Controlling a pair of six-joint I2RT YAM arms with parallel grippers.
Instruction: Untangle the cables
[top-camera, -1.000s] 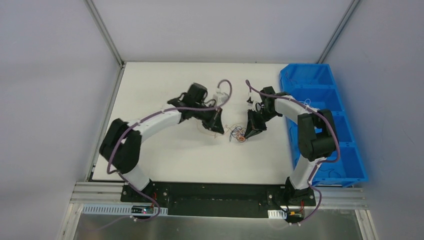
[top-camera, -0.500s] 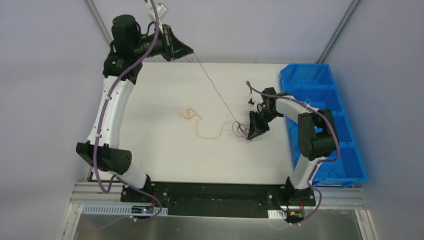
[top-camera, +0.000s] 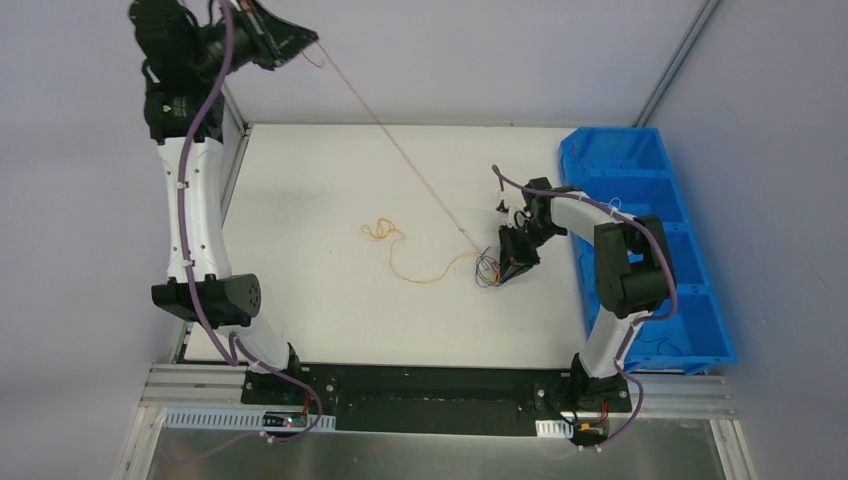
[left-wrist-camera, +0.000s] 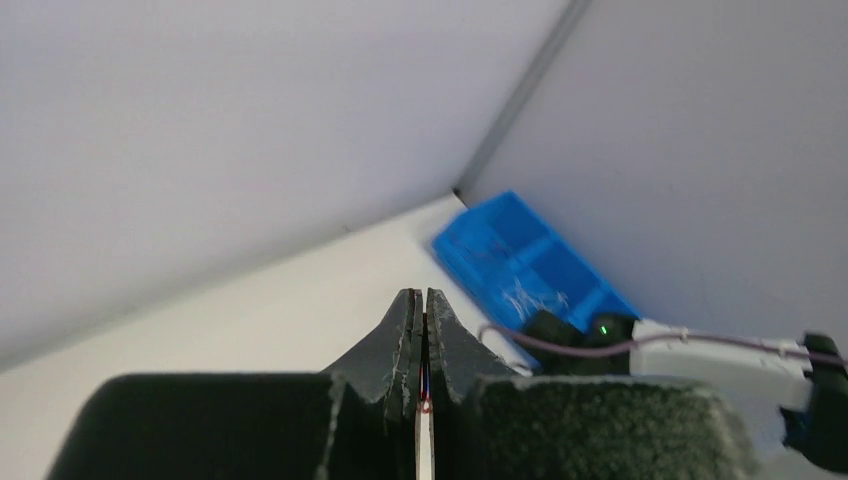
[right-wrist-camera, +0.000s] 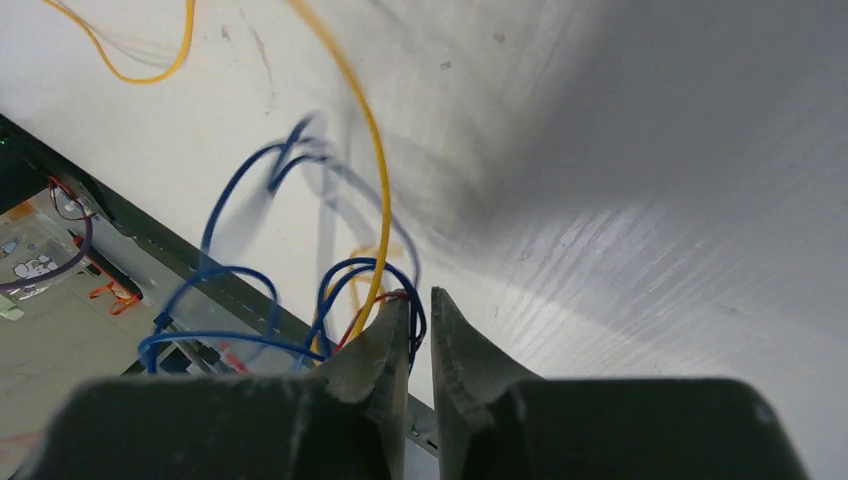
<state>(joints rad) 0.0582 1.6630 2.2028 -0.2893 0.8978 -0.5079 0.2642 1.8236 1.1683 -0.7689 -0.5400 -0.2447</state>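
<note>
The cables are a small clump (top-camera: 487, 268) of blue, red and orange wires on the white table. My right gripper (top-camera: 503, 272) sits at the clump. In the right wrist view its jaws (right-wrist-camera: 421, 300) stand almost together with blue wires (right-wrist-camera: 230, 280) looped round the left fingertip and running into the gap. A yellow-orange wire (right-wrist-camera: 360, 130) arcs past. My left gripper (top-camera: 312, 38) is raised high at the back left and shut on a thin red wire (top-camera: 390, 130) stretched taut down to the clump. The wire shows pinched in the left wrist view (left-wrist-camera: 423, 395). An orange wire (top-camera: 420, 275) lies loose on the table.
A blue compartment bin (top-camera: 640, 170) stands along the table's right edge and also shows in the left wrist view (left-wrist-camera: 520, 260). Grey walls enclose the table at the back and sides. A black rail (top-camera: 430, 385) runs along the near edge.
My left arm has lifted from beside the clump to high at the back left, drawing the red wire out taut. The orange wire now lies spread on the table. The right gripper stayed put.
</note>
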